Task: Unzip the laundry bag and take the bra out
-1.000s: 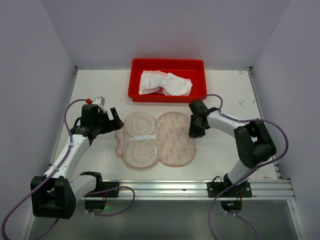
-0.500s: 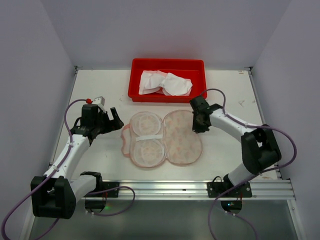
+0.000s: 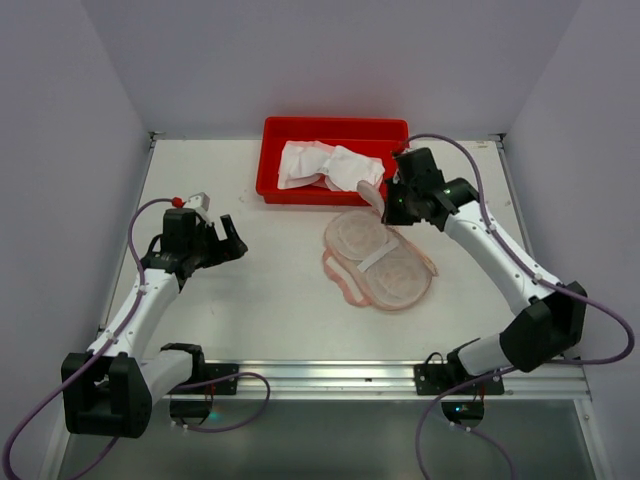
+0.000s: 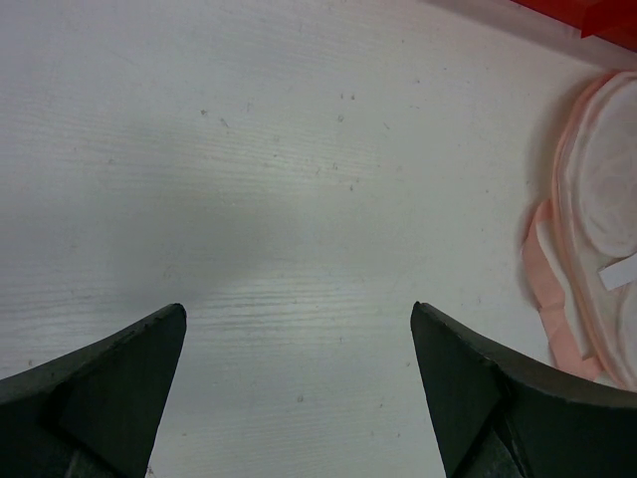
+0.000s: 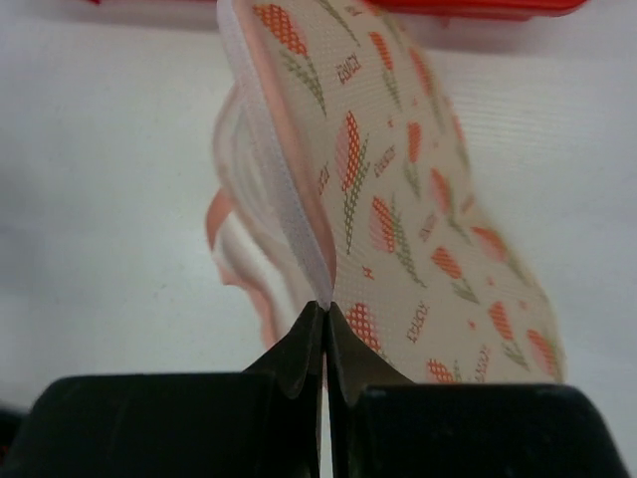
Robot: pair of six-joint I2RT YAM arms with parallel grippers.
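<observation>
**Empty bag pinched by its rim, bra lying in the tray**

We see the right gripper [image 5: 325, 319] clamped on the zip rim of the laundry bag [image 3: 385, 268], its two fingers pressed together with only the thin edge of the printed flap between them. We take the rim to be the chosen spot because it is thin and firm enough to pinch (the padded middle would likely bunch). The grip stands one lobe upright while the rest of the bag lies open on the table [image 3: 270, 300], right of centre and just beside the near right corner of the red tray [image 3: 335, 124].

The white lining faces up with a white strap across it, and we see no garment inside. The bra [image 3: 330, 165] lies crumpled in the tray at the table's far edge, near the bag but apart from it. We judge both steps done, and the grip a way of shifting the empty bag.

The left gripper [image 4: 297, 311] hangs over the table's left side, jaws spread wide and holding nothing, well clear of the right arm's work.
</observation>
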